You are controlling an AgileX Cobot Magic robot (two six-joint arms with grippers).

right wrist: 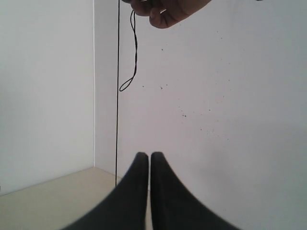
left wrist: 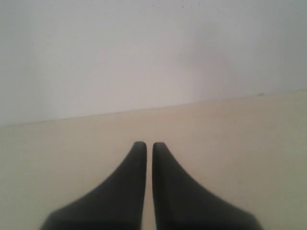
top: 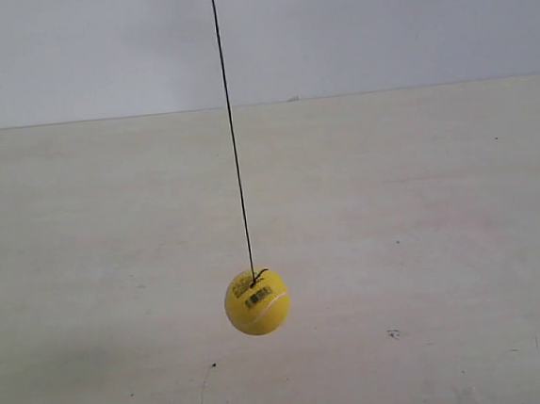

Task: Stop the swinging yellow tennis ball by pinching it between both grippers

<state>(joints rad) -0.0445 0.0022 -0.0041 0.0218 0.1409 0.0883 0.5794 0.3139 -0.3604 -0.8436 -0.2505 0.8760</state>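
The yellow tennis ball hangs on a thin dark string just above the pale table, a barcode sticker on its upper face. Neither arm appears in the exterior view. My left gripper is shut with nothing in it, its black jaws nearly touching, pointed over the table toward the wall; the ball is out of that view. My right gripper is also shut and holds nothing. The string runs down just beside its jaws in the right wrist view, while the ball itself does not show there.
A person's hand holds the upper end of the string, with a loose loop dangling beside it. A white wall backs the table. A wall corner shows in the right wrist view.
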